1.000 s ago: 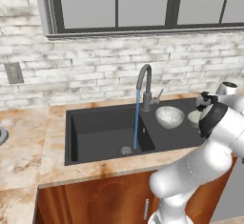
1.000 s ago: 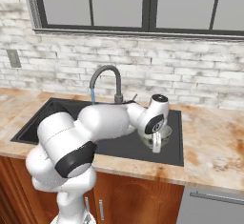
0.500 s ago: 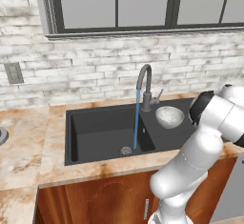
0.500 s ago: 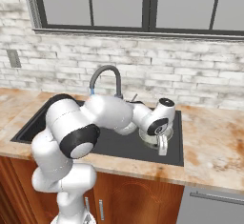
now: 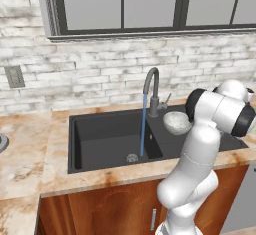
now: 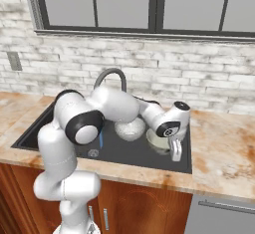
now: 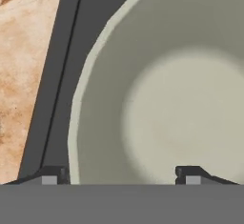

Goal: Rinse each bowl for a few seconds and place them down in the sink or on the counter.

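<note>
Hand view first: my tool now stands with its tips spread wide, one outside the rim of the plain bowl and one over its inside, and neither pinches the wall. A second ago the bowl was already standing here, so I read this as a grasp about to be made: the bowl sits on the dark floor of the sink, close to the sink's edge, with the marbled bench beyond it.

In the right base view the tool hangs straight down over that same plain bowl, which rests in the shallow right-hand section of the sink, near the front edge. Compared with half a second ago the arm has clearly moved, bringing the hand to the bowl's rim. The speckled bowl lies just to the left and a little farther back, next to the tap. From the left base view I see this speckled bowl beside the tap, which is running a blue stream into the deep basin.

My judgement: this bowl has yet to be picked up. Whether the speckled one has been rinsed I cannot tell. I would lower the hand and close the fingers on the rim, since one fingertip sits inside the bowl.
</note>
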Available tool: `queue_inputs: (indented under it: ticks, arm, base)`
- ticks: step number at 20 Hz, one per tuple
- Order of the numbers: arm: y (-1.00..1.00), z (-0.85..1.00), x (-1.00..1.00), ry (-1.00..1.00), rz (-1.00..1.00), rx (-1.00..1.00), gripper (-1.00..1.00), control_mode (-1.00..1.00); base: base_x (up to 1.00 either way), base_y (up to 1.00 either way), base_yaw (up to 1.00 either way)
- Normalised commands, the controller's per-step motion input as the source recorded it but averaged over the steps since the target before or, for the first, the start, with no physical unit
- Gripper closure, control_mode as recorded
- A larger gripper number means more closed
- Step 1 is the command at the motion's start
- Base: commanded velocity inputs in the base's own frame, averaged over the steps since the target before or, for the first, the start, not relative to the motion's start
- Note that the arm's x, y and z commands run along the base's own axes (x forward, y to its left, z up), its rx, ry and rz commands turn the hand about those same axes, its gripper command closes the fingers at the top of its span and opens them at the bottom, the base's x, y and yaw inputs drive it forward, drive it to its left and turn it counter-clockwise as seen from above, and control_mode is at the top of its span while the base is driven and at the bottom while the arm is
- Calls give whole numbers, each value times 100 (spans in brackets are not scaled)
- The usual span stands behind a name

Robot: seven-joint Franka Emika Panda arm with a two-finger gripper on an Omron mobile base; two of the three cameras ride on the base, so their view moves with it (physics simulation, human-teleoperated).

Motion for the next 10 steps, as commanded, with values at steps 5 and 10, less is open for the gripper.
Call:
queue_inputs:
  ticks: [5, 10]
  arm:
    - [-12, 3, 3, 0, 3, 3, -100, -100]
    - [-5, 17, -1, -1, 1, 1, -100, -100]
  base:
    - [0, 0, 0]
    - [0, 0, 0]
